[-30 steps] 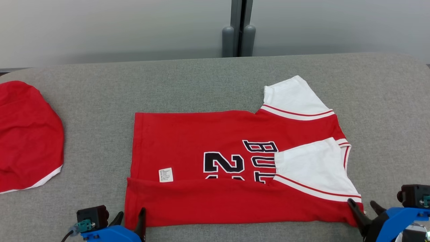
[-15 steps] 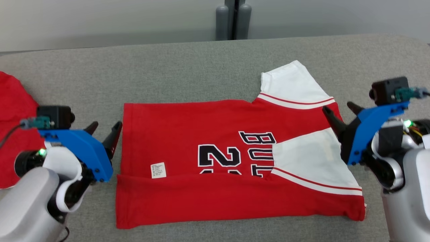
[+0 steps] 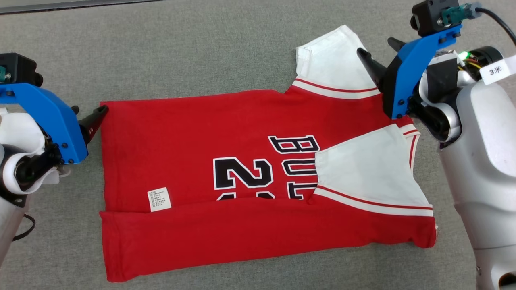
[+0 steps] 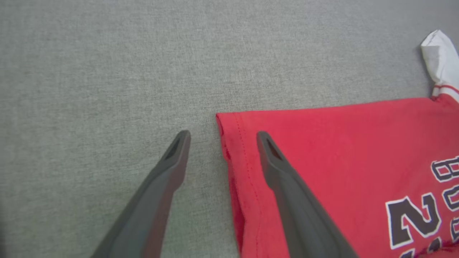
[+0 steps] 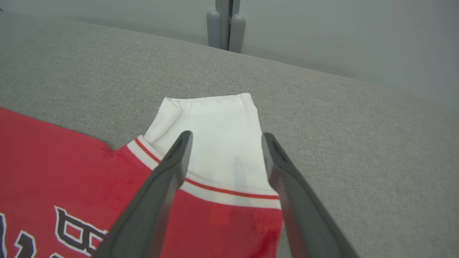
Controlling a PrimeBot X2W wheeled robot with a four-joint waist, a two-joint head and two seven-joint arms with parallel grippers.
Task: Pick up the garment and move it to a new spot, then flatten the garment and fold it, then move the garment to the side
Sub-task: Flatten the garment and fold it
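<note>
as the head view looks down, the shirt (image 3: 193,133) lies flat in the middle of the grey surface (image 3: 201,48), red with black lettering showing. its near edge is folded up over the front in a long band, and a white label (image 3: 159,199) sits just above that fold. the near sleeve (image 3: 363,173) is tucked in across the chest, while the far sleeve (image 3: 330,60) sticks out toward the far side. the left jaws sit at the shirt's far left corner, apart, one fingertip (image 3: 98,112) right at the hem. the right jaws hang over the far sleeve, apart too, holding nothing.

over to the left wrist view: two dark fingers (image 4: 172,165) spread wide, the hem running between them, one finger over bare grey, the other over red cloth. touching or not, can't tell.

right wrist view: fingers spread again, the white sleeve framed between them, its red stripe crossing the gap, a pale wall (image 5: 322,36) behind the surface.
</note>
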